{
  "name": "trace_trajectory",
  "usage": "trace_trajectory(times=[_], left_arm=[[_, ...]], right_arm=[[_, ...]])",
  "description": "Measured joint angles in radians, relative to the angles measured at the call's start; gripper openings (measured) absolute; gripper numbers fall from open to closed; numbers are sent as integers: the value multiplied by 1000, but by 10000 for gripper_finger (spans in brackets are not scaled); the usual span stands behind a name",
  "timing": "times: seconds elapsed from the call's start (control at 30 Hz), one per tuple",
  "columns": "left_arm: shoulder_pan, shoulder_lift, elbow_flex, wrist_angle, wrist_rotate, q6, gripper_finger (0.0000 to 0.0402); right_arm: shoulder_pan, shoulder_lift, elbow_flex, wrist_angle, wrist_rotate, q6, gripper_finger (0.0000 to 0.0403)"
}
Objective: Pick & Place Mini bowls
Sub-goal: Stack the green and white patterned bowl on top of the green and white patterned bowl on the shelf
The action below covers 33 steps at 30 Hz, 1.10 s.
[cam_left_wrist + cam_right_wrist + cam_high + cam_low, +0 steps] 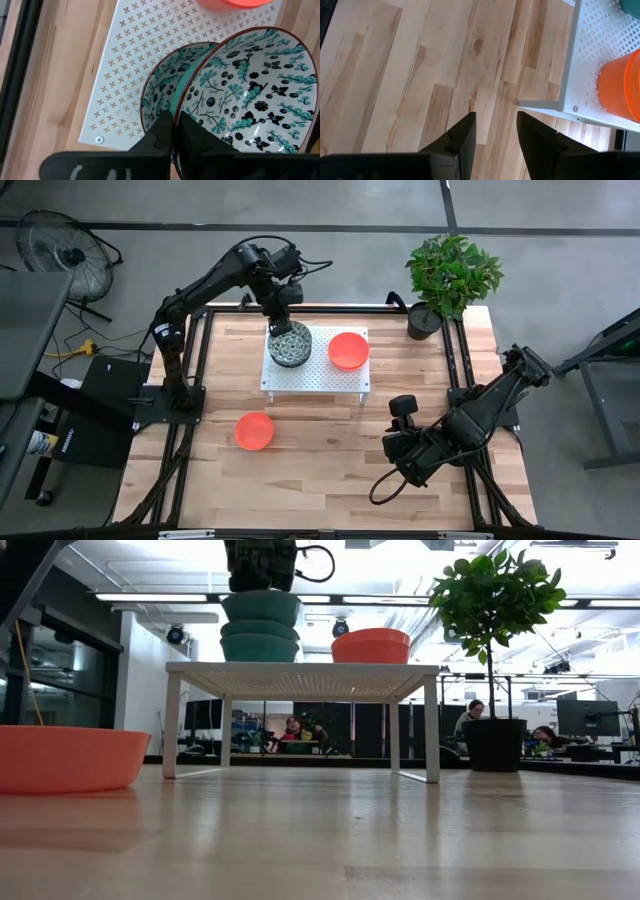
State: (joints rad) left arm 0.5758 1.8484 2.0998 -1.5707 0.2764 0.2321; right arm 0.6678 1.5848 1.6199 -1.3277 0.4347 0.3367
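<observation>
The wooden desk (330, 460) carries a white perforated stand (315, 376) toward its far side, and a black plant pot (423, 320) is set at the far right corner. On the stand a stack of speckled green-and-white bowls (291, 346) is seen at the left, with an orange bowl (348, 350) beside it on the right, apart from the stack. A second orange bowl (254, 430) lies on the bare desk, nearer than the stand and to its left.

The left tool (175, 131) is placed directly above the stack and is closed on the rim of the top speckled bowl (250, 95), one finger inside the wall and one outside. In the left wrist view that bowl is tilted and offset from the speckled bowl beneath it (162, 92), so it is judged not fully nested.

The right tool (496, 125) is held with its fingers apart and nothing between them, over bare desk at the near right, well apart from every bowl.

The orange bowl on the desk is judged nearer to the left arm's side; the orange bowl on the stand lies beyond the right tool, toward the far left of it.
</observation>
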Motion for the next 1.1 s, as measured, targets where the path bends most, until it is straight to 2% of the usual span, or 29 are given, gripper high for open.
trace_trajectory(times=[1.1], left_arm=[[0,30,0,0,1,7,2]], right_arm=[[1,0,0,0,-4,2,130]])
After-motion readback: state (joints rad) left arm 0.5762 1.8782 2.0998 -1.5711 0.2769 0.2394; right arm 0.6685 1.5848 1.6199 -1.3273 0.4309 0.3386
